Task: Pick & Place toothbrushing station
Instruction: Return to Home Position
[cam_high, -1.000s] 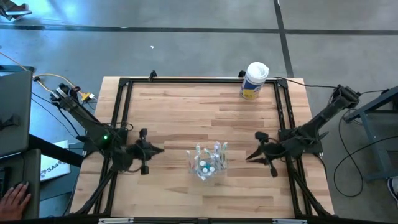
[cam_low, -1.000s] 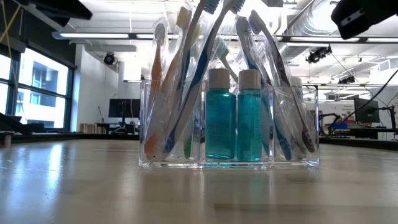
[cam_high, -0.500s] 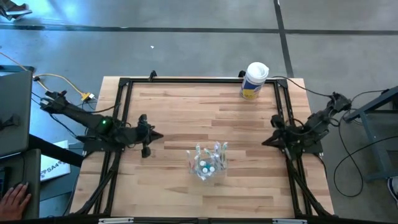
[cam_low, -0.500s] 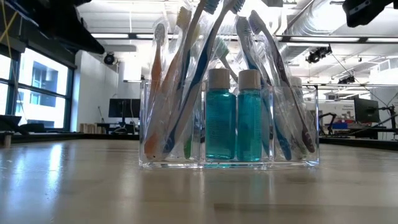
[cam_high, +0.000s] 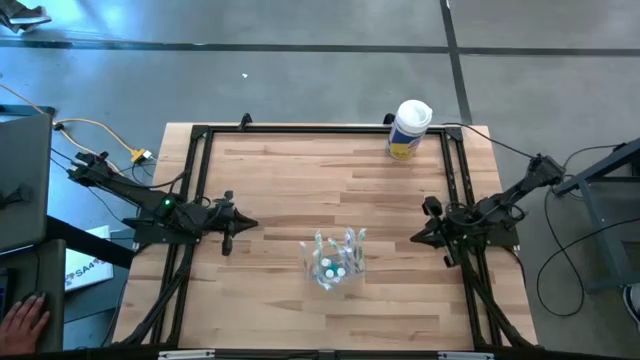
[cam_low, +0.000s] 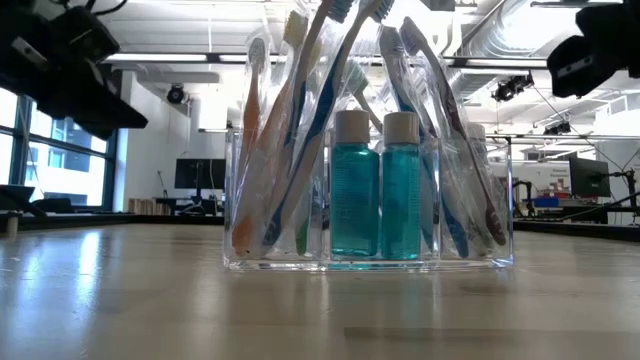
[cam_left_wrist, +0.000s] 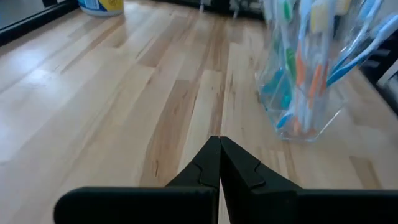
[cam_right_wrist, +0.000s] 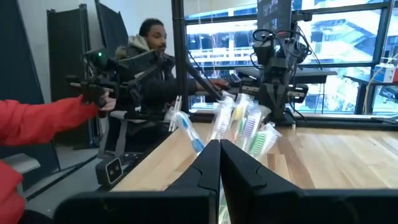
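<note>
Toothbrushing station (cam_high: 333, 262) is found on the desk (cam_high: 300, 170), at about 6 o'clock from desk centre, upright. Its long side is set along the 9-to-3 line in the high view. Brushes are stood on end and fanned outward, with three bottles (cam_low: 377, 188) between them.

Left end effector (cam_high: 246, 224) is seen at the desk's 9 o'clock edge. Its fingers are pressed fully together in the left wrist view and nothing is gripped. The station is placed at roughly 4 o'clock from it, well apart.

Right end effector (cam_high: 416, 239) is seen at the 3 o'clock edge. It is likewise closed tight and empty in the right wrist view. The station lies at roughly 8 o'clock from it, well apart.

Neither arm can be called nearer; the gaps look about equal. The job is judged done, with both arms parked clear. Any further move would be away from the station, so the open desk between tips and brush heads is what matters.

White canister (cam_high: 409, 129) is noted at the far 1 o'clock corner, clear of both arms.

Hidden or unclear:
- Brush count cannot be read from above.
- Brush tops are cut off in the left wrist view.
- The station's base is blocked by the arm's own fingers in the right wrist view.
- Only dark arm parts at the upper corners are shown in the low view, fingertips included.
- A person's red sleeve (cam_right_wrist: 43, 119) is seen beyond the desk.
</note>
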